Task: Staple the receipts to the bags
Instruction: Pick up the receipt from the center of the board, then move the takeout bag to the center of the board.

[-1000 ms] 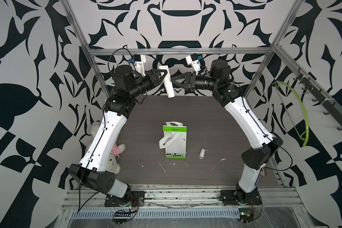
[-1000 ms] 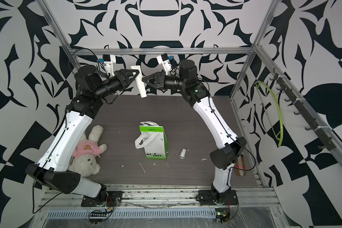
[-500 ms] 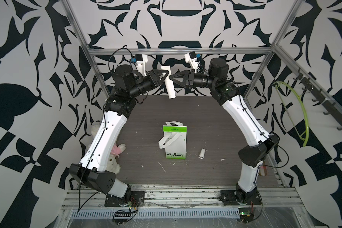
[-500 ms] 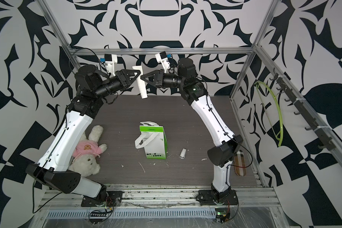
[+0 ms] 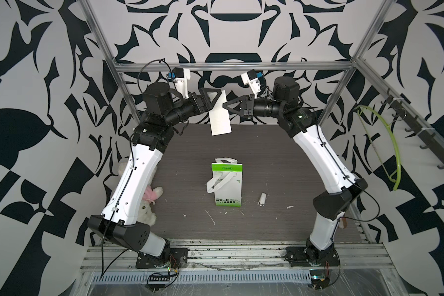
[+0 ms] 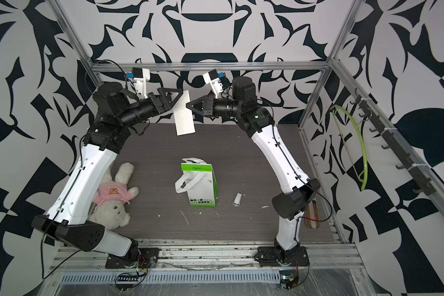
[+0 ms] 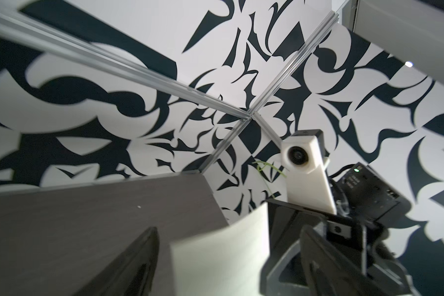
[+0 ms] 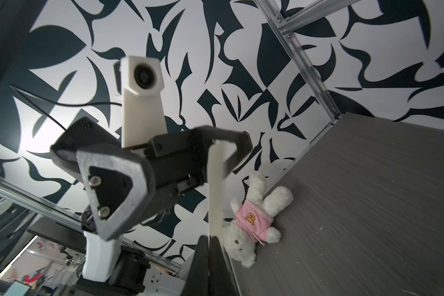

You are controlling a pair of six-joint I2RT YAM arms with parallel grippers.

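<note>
In both top views the stapler (image 5: 262,203) lies at lower centre on the table (image 5: 280,159), just right of the upright bag (image 5: 227,184). A plush toy (image 6: 113,202) lies at lower left. Farther back, at upper centre, the receipt (image 5: 219,115) hangs in the air, the right gripper (image 5: 226,105) clamped on its edge. The left gripper (image 5: 215,101) has its jaws apart either side of it.

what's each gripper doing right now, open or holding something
left gripper: open, jaws wide apart on either side of the receipt, not pinching it
right gripper: closed, holding the receipt
</note>
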